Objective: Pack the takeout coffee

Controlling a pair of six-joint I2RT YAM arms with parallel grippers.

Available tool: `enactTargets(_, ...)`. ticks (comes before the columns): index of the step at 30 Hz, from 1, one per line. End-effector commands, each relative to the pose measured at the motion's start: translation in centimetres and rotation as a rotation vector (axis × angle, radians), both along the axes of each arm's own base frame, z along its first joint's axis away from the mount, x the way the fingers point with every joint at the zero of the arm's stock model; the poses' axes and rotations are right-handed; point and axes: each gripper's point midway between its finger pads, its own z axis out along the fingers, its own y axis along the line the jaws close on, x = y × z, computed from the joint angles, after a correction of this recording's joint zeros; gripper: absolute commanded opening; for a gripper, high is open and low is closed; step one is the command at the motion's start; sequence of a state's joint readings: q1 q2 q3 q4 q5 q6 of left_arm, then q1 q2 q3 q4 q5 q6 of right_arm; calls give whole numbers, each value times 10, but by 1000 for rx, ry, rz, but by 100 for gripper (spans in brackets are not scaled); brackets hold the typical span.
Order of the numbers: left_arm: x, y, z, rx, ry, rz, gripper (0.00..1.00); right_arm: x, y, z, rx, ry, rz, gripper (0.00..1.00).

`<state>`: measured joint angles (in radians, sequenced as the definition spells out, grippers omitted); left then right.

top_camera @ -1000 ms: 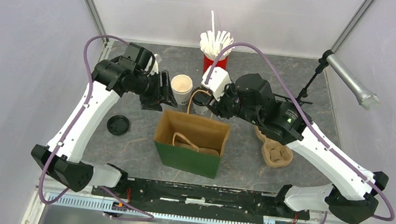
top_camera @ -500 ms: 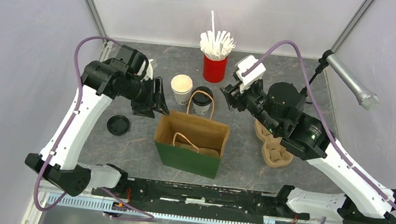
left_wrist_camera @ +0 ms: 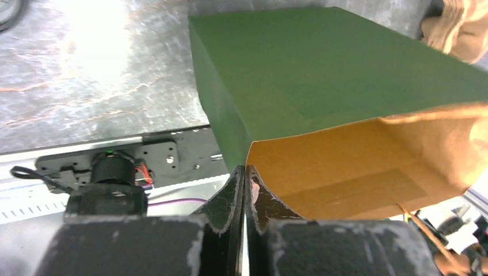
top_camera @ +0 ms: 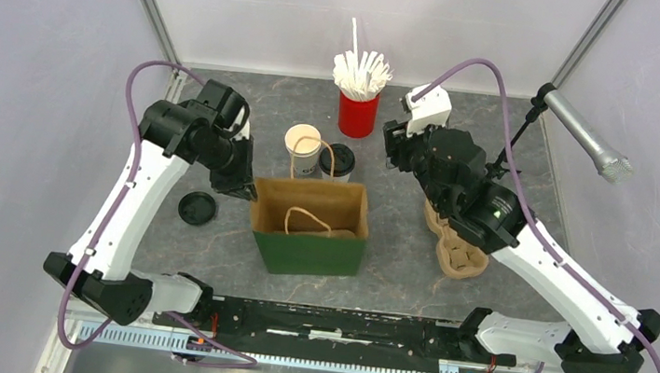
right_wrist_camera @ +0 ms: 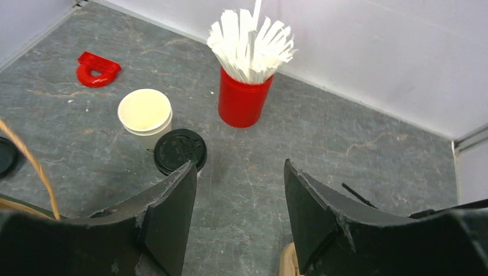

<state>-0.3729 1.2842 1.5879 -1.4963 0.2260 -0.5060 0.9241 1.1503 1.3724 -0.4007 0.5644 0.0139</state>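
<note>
The takeout coffee (top_camera: pixel 340 161) (right_wrist_camera: pixel 179 150), a white cup under a black lid, stands just behind the green paper bag (top_camera: pixel 307 231). The bag stands open with its brown inside showing. My left gripper (top_camera: pixel 249 187) (left_wrist_camera: pixel 244 172) is shut on the bag's (left_wrist_camera: pixel 322 69) top left corner, and the paper rim runs straight into the closed jaws. My right gripper (top_camera: pixel 393 149) (right_wrist_camera: pixel 239 172) hangs open to the right of the coffee, above bare table, with nothing between its fingers.
A lidless stack of white cups (top_camera: pixel 303 144) (right_wrist_camera: pixel 145 112) stands left of the coffee. A red cup of white sticks (top_camera: pixel 357 105) is at the back. A loose black lid (top_camera: pixel 196 208) lies left, a cardboard carrier (top_camera: pixel 456 246) right, a microphone (top_camera: pixel 587 136) far right.
My left gripper has shut on the bag's rim, and the bag has turned square and shifted left. My right arm has drawn back to the right, away from the coffee.
</note>
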Motion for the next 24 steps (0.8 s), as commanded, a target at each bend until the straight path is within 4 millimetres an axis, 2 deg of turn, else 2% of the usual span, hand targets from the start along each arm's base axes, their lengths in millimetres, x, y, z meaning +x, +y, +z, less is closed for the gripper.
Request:
enactTargets(1,-3,35,17,169,-55,44,4,25,0,-15,93,50,-10,64)
enactTargets(3,-3,42,20,200,-69,58,2,34,2,-27,99,79,9,63)
enactTargets(8,-8,43,16,198,-53,79,3,56,19,-61,85,184,70,64)
enactTargets(11,-10,46,10,209,-33,91,6,61,43,-86,65,252,160,71)
enactTargets(14,-8,57,9,245,-43,111,7,66,65,-107,51,322,232,87)
enactTargets(17,-6,62,7,264,-47,106,8,75,82,-120,47,357,265,91)
enactTargets(21,-9,77,0,335,-47,132,9,91,94,-138,20,396,260,92)
enactTargets(24,-7,87,6,361,-84,173,9,101,102,-154,-14,435,253,98)
